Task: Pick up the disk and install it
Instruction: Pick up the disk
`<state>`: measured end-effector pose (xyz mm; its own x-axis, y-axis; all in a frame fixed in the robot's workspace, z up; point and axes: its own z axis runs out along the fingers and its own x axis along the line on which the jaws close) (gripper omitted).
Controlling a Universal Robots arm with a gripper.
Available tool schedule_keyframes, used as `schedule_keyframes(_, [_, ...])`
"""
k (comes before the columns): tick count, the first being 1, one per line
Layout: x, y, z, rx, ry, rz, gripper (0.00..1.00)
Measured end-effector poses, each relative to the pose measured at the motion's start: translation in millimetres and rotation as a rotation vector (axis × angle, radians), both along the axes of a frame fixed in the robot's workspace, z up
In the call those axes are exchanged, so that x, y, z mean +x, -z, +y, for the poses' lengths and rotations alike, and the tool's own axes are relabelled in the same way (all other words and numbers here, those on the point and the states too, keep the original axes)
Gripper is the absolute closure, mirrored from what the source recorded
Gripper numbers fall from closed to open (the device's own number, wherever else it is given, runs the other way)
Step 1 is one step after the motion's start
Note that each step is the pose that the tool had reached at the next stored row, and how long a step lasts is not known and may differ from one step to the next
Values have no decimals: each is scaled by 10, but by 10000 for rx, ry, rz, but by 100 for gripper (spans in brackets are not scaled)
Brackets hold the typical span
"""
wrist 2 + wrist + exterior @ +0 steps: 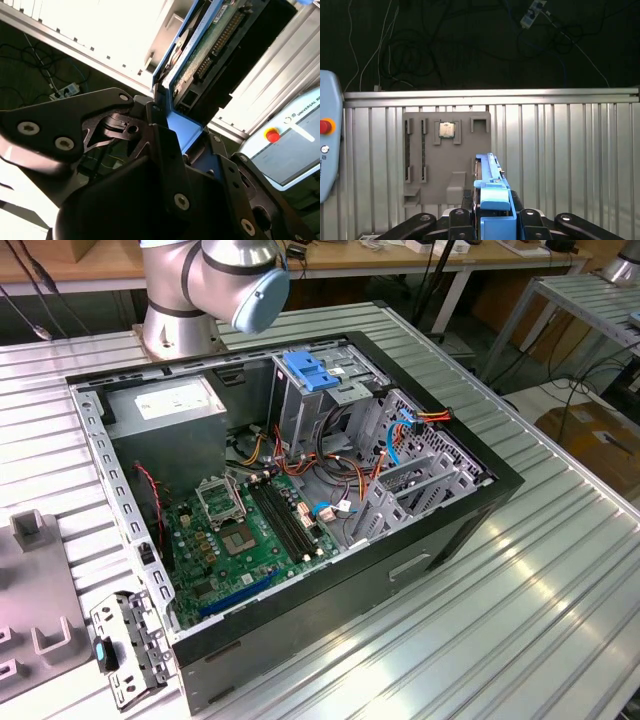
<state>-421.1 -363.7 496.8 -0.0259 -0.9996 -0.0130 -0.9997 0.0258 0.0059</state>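
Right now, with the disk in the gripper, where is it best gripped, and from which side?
At one end, coming in end-on, as the gripper holds the disk now: jaws shut across its two broad faces. Those are flat, parallel and close together, so it likely sits firm.

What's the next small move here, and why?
Probably carry the disk toward the open case, keeping the grip. The gripper is shut on it, edge-on, with the grey fixture beyond, so the pick looks done; the case lies open with its blue-handled cage exposed.
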Motion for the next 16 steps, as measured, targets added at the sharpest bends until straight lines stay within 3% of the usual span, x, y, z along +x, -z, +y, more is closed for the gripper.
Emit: schedule_keyframes(16, [285, 0, -7, 0, 0, 0, 63])
